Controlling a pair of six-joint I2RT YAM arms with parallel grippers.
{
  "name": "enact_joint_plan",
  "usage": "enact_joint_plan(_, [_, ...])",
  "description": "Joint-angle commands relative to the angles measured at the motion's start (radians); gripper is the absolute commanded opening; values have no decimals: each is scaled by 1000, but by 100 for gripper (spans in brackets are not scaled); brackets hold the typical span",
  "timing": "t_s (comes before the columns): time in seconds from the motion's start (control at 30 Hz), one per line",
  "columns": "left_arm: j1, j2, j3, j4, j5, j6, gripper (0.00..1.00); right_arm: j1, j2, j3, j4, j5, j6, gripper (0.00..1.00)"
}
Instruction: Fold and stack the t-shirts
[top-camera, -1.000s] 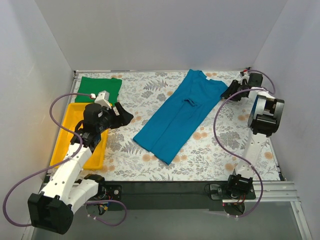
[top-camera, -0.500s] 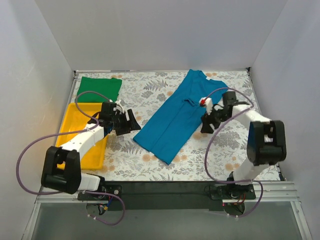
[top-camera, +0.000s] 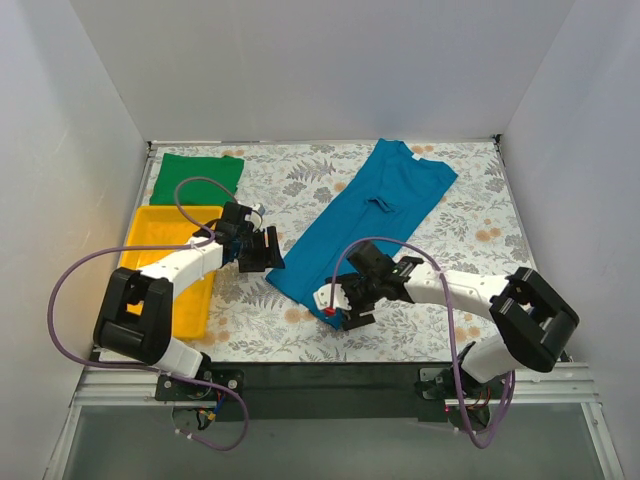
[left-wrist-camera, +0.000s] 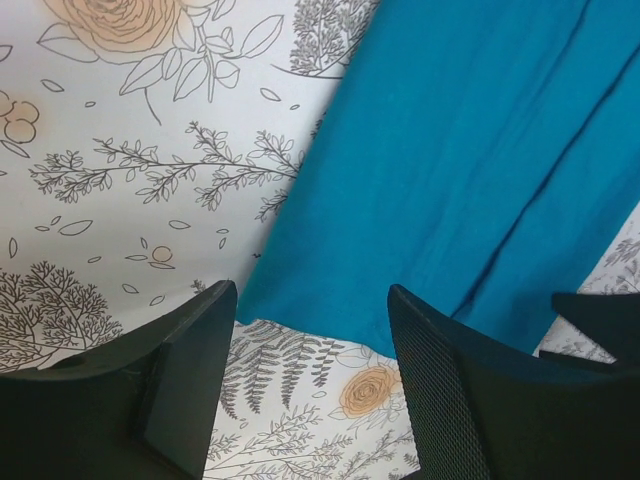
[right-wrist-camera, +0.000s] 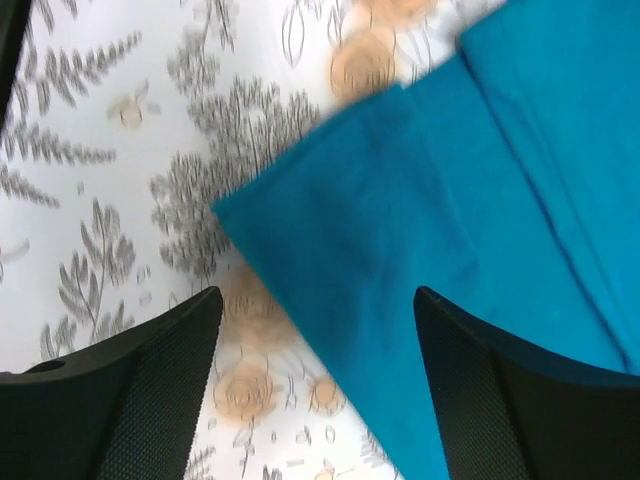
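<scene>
The teal-blue t-shirt (top-camera: 365, 225) lies folded into a long strip, running diagonally from the back right to the near middle of the flowered table. The green t-shirt (top-camera: 198, 175) lies folded at the back left. My left gripper (top-camera: 270, 255) stands open just above the teal strip's near-left hem corner. In the left wrist view the teal cloth (left-wrist-camera: 450, 150) fills the space ahead of that gripper (left-wrist-camera: 310, 330). My right gripper (top-camera: 345, 308) is open over the strip's nearest corner. In the right wrist view the teal cloth (right-wrist-camera: 420, 200) lies between and ahead of that gripper (right-wrist-camera: 318, 295). Neither holds anything.
A yellow tray (top-camera: 150, 245) sits at the left edge, partly under my left arm. The flowered tablecloth (top-camera: 300, 185) covers the table, and white walls close in the left, back and right sides. Cables loop from both arms.
My right arm swung from the back right corner across to the teal shirt's near corner and its jaws widened. My left arm came down over the shirt's left hem corner.
</scene>
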Motion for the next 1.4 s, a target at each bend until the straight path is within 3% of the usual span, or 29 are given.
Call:
enact_joint_plan(0.0, [-6,5,27,-18,-24,18,60,83,23,84,83,79,150,82])
enact_joint_plan(0.43, [-7,48,20,5,0,12,56,267,38,72,81,206,309,74])
enact_joint_plan(0.7, [-10,97,21,25,49,9,52,280,81,78,95,324,344,63])
enact_joint_plan(0.9, [-10,122,23,31,78,9,39,280,77,67,100,366,346,46])
enact_joint_plan(0.93, [-12,123,23,30,81,9,31,280,75,66,98,361,346,43])
enact_joint_plan(1.03, [-10,116,18,27,84,6,20,281,65,58,94,352,342,33])
enact_joint_plan(1.07, [-12,113,18,26,81,2,11,281,62,57,86,346,339,28])
enact_joint_plan(1.37, [-12,65,-3,10,87,-21,0,300,-18,-32,-23,321,306,19])
